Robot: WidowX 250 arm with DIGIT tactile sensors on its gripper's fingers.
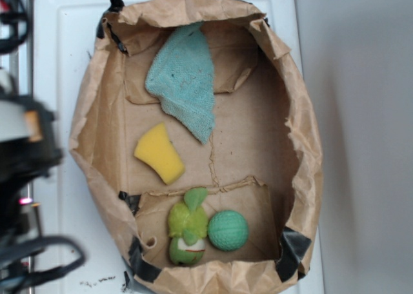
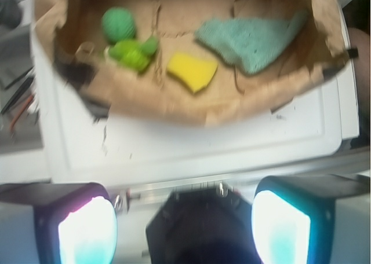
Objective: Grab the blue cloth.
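The blue cloth (image 1: pixel 184 78) is a pale teal terry cloth, folded to a rough triangle, lying in the far part of a torn brown paper bag (image 1: pixel 90 133). In the wrist view the blue cloth (image 2: pixel 252 39) shows at the upper right, inside the same paper bag (image 2: pixel 174 105). My gripper (image 2: pixel 184 229) is open, its two pads (image 2: pixel 87 232) wide apart with nothing between them. It hangs over the white surface outside the bag, well short of the cloth. In the exterior view only a blurred dark part of the arm (image 1: pixel 22 146) shows at the left edge.
A yellow sponge wedge (image 1: pixel 159 153) lies in the bag's middle, also visible from the wrist as a yellow sponge (image 2: pixel 192 71). A green ball (image 1: pixel 228 230) and a green leafy toy (image 1: pixel 188 228) sit at the near end. The bag rests on a white tray (image 1: pixel 58 62). Cables lie at the left.
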